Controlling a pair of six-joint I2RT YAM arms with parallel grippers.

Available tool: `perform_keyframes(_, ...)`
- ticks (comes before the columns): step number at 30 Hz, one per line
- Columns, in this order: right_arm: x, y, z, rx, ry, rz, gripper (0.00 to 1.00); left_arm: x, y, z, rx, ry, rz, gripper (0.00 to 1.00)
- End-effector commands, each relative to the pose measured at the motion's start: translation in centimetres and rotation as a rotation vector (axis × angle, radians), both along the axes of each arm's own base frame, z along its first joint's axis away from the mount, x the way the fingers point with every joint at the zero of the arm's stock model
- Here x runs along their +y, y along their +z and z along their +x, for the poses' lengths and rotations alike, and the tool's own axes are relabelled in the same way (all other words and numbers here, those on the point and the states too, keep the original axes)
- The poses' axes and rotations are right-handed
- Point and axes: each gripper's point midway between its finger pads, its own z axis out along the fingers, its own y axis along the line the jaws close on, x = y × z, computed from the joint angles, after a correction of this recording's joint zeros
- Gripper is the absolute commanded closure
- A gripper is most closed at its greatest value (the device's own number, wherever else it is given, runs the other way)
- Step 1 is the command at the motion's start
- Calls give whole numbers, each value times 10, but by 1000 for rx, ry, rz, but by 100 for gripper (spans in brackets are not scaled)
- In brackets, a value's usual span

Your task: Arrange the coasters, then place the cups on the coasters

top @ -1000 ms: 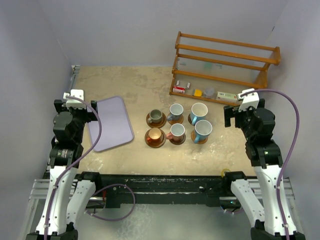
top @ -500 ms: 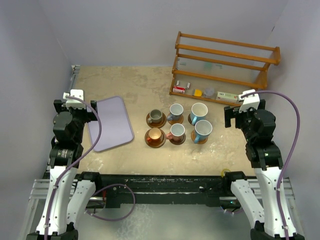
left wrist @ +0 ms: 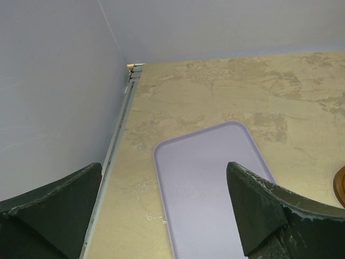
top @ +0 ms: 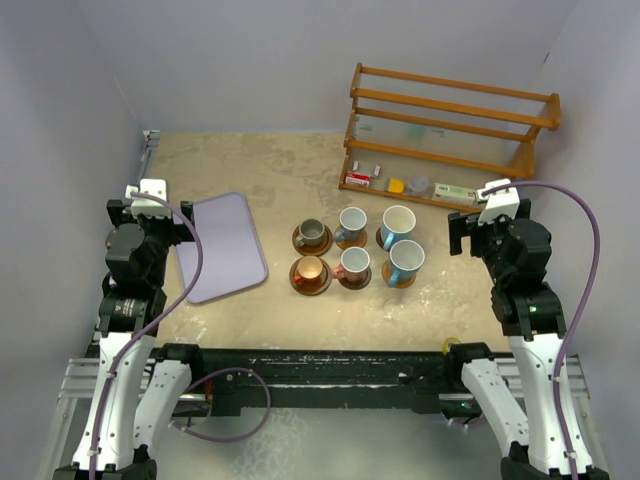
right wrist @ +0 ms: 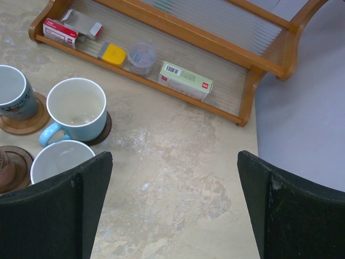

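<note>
While both of my arms hang back at the sides of the table (top: 300, 170), my left gripper (left wrist: 161, 175) stands wide with nothing between its fingers, above the far left corner of the lavender tray (left wrist: 210, 178), which lies flat at the left. My right gripper (right wrist: 173, 159) is just as wide and holds nothing, over bare tabletop to the right of the cups (top: 352, 245) and on the near side of the wooden rack (top: 450, 110). The six cups stand upright in two rows of three at mid-table, each on one of the coasters (right wrist: 21, 127). In the far row, from left to right, are the grey-green cup (top: 312, 233), the pale blue cup (top: 351, 222) and the large white cup (top: 398, 222). In the near row are the copper-orange cup (top: 310, 270), the pink cup (top: 354, 263) and the light-blue cup (top: 406, 258). Small boxes (right wrist: 186, 81) and a yellow item (right wrist: 114, 54) sit on the rack's lowest shelf.
</note>
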Motion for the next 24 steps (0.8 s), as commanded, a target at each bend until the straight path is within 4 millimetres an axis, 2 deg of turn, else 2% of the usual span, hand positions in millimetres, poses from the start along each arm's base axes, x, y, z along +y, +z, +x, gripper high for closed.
perform_keyframes(1, -1, 9, 6, -44, -3, -14, 0, 4, 19, -1, -54, 13, 1, 6)
perform_keyframes(24, -1, 8, 6, -39, 0, -14, 0, 2, 16, 0, -44, -1, 5, 6)
